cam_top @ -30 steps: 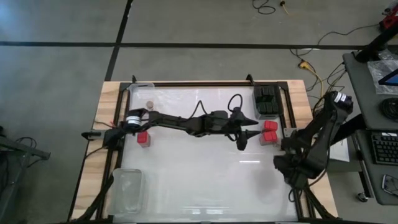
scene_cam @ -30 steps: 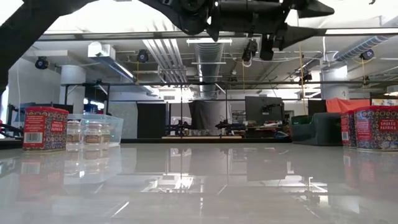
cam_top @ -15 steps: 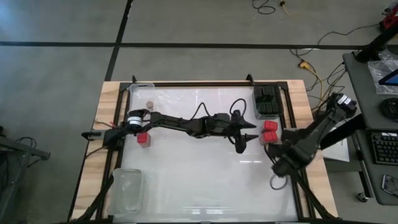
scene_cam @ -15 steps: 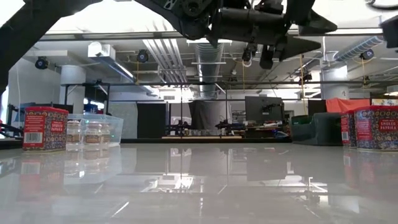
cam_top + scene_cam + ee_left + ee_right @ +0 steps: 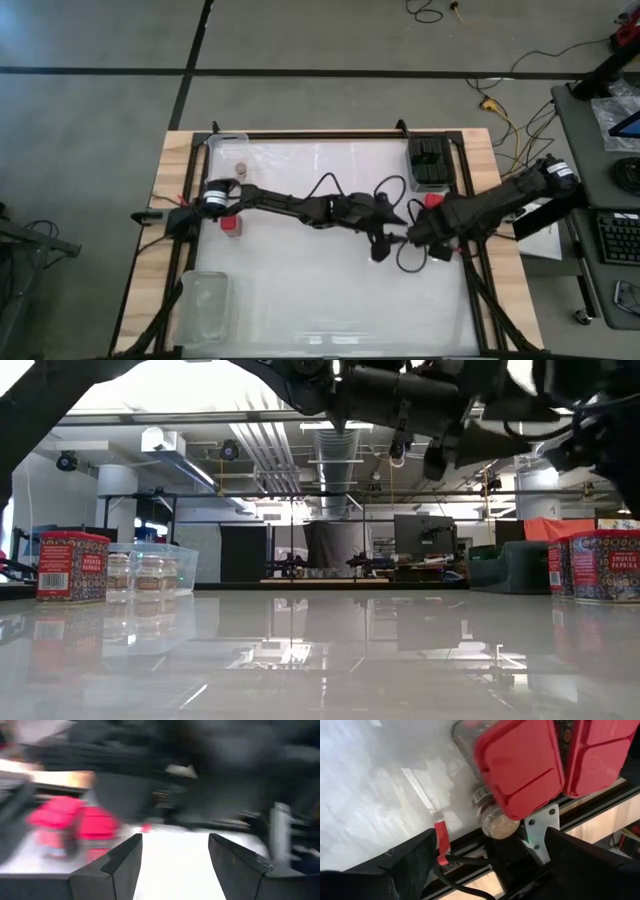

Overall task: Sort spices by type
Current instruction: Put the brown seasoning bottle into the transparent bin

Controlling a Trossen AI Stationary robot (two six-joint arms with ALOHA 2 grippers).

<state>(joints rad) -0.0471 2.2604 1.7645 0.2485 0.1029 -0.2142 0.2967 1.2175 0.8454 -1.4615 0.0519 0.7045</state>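
High view: black boxes (image 5: 429,162) fill tray (image 5: 411,184) (far right); tan jar (image 5: 240,167) in bin (image 5: 213,145); both end effectors spread, empty.

From my feed: glossy white tabletop (image 5: 320,660) mirrors the room, framed by bare pale wood edge (image 5: 160,230). Red square tins (image 5: 520,762) have smooth, slightly shiny moulded lids. Clear plastic tray (image 5: 205,305) lower left of high view. Matt black arm fingers (image 5: 120,867).
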